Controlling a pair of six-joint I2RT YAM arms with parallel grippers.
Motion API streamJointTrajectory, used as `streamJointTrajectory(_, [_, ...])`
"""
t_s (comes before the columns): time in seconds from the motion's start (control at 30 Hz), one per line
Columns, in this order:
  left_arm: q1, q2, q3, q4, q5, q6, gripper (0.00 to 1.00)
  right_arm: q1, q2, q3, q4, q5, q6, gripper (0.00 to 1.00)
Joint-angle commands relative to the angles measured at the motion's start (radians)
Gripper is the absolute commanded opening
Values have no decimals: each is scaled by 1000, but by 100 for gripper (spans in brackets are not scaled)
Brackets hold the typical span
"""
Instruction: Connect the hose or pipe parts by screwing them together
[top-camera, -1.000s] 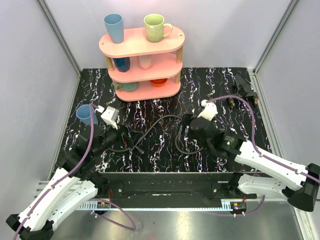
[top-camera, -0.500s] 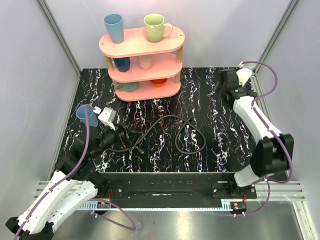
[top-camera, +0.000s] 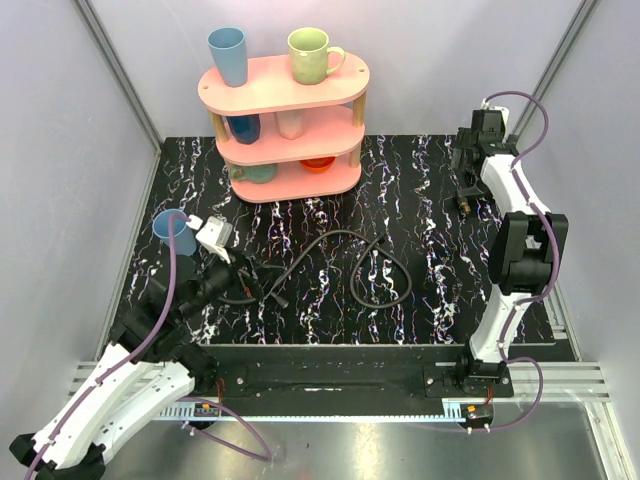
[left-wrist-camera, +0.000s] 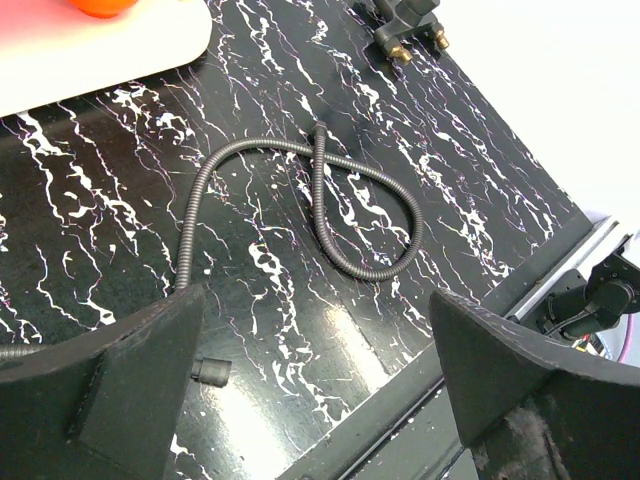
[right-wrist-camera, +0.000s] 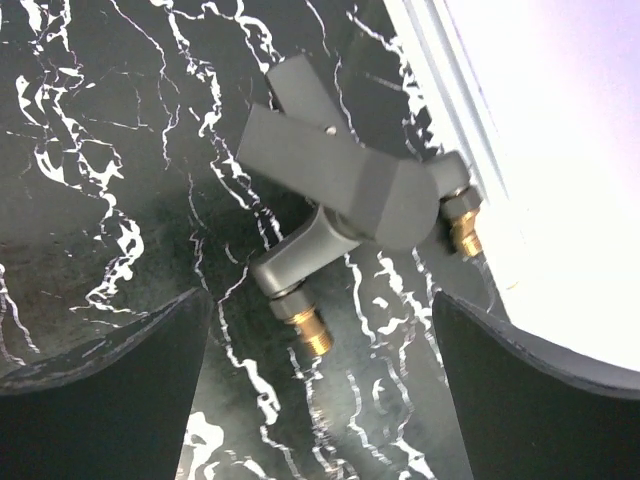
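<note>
While right claw (right-wrist-camera: 320, 390) gapes empty over dark-grey brass-tipped nozzle fitting (right-wrist-camera: 340, 185) at far-right edge of black-marbled desk (top-camera: 450, 300), thin black flexible hose (left-wrist-camera: 318, 190) loops mid-desk, one stretch hidden behind left claw (left-wrist-camera: 320, 400), likewise gaping, empty.

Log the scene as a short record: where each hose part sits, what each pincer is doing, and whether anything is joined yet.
hose: lying looped, centre, unheld
grey fitting: far right edge, brass ends, apart from hose
left pincer: open, empty, beside hose's near end
right pincer: open, empty, above the fitting
joined: not yet
</note>
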Motion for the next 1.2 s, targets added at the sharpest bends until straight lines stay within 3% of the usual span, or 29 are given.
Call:
streamJointTrajectory(0.0, [-6,2,17,37,-13,-7,99,-25,28,87,110,-72,-261,100])
streamJointTrajectory(0.17, [-7,15,19,37,-20,-7,99,-30,98,138,128,-67,-356,99])
streamJointTrajectory(0.47, [-7,43,19,42,-35,-3,99,-30,226,215,142,-32,-460,87])
streamJointTrajectory(0.57, [-7,54,22,40,-43,0,99,-30,259,244,150,3,-494,74])
streamJointTrajectory(0.73, [-7,58,23,43,-49,4,99,-30,247,212,194,-33,-544,33])
streamJointTrajectory(0.9, [-7,58,27,55,-53,13,99,-17,119,34,264,-212,-584,13])
streamJointTrajectory(0.97, [-7,58,28,59,-53,16,99,-2,59,-65,375,-263,-633,5])
streamJointTrajectory(1.07, [-7,57,28,59,-49,14,99,70,-72,-388,617,-300,-782,0])
streamJointTrajectory(1.17, [-7,51,27,63,-35,13,99,142,-161,-507,723,-260,-830,0])
